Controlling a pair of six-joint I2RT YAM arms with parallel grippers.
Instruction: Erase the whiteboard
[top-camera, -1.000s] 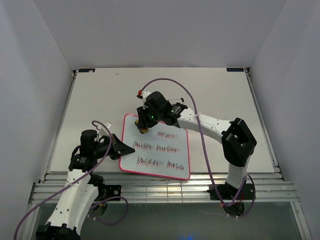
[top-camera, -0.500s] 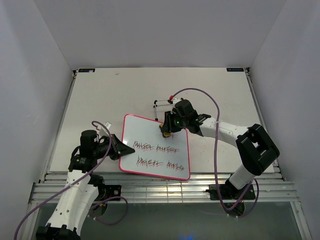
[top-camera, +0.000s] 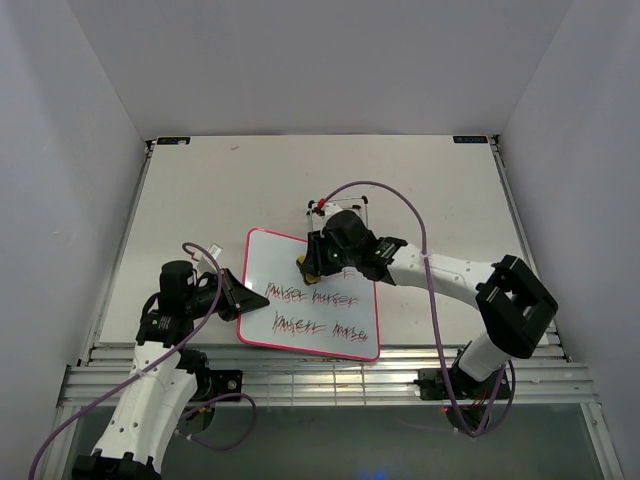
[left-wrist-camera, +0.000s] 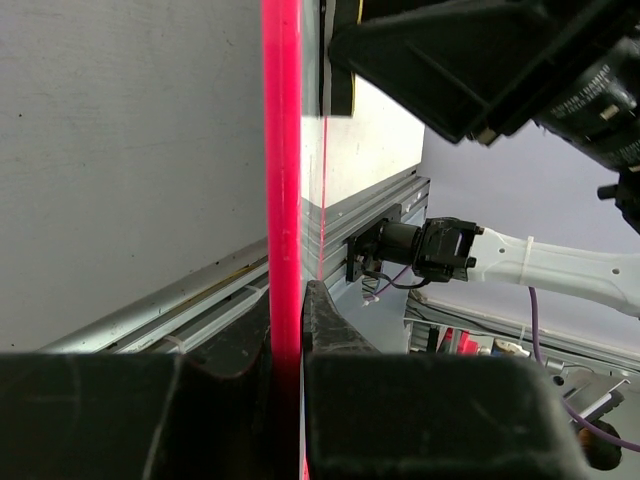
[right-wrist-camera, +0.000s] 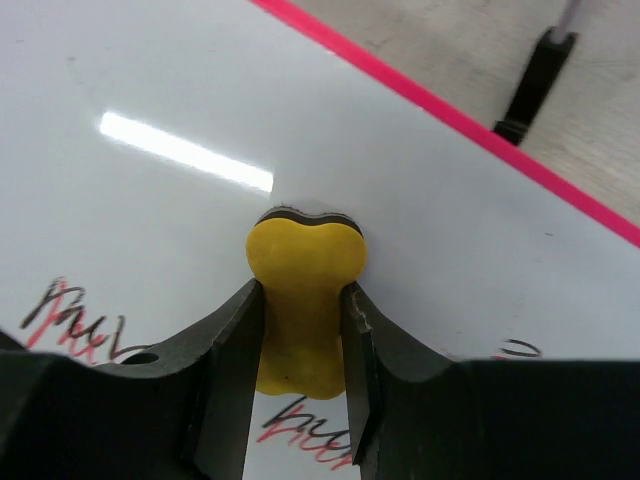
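The whiteboard (top-camera: 272, 262), with a pink-red frame, is held at a tilt above the table in the top view. Two rows of red and black scribbles (top-camera: 312, 297) remain on its lower half. My left gripper (top-camera: 241, 300) is shut on the board's left edge; the left wrist view shows the pink frame (left-wrist-camera: 282, 150) pinched between the fingers (left-wrist-camera: 330, 320). My right gripper (top-camera: 314, 266) is shut on the yellow eraser (right-wrist-camera: 305, 285) and presses it on the board (right-wrist-camera: 420, 190) just above the upper scribble row (right-wrist-camera: 75, 315).
A small black-edged object (top-camera: 337, 207) sits on the table just behind the board. In the right wrist view a black clip (right-wrist-camera: 535, 80) lies beyond the pink frame (right-wrist-camera: 450, 110). A metal rail (top-camera: 320, 375) runs along the table's near edge.
My right gripper swept the eraser right across the board's top row, then came back left. The top row of scribbles is partly gone. The left gripper has not moved.
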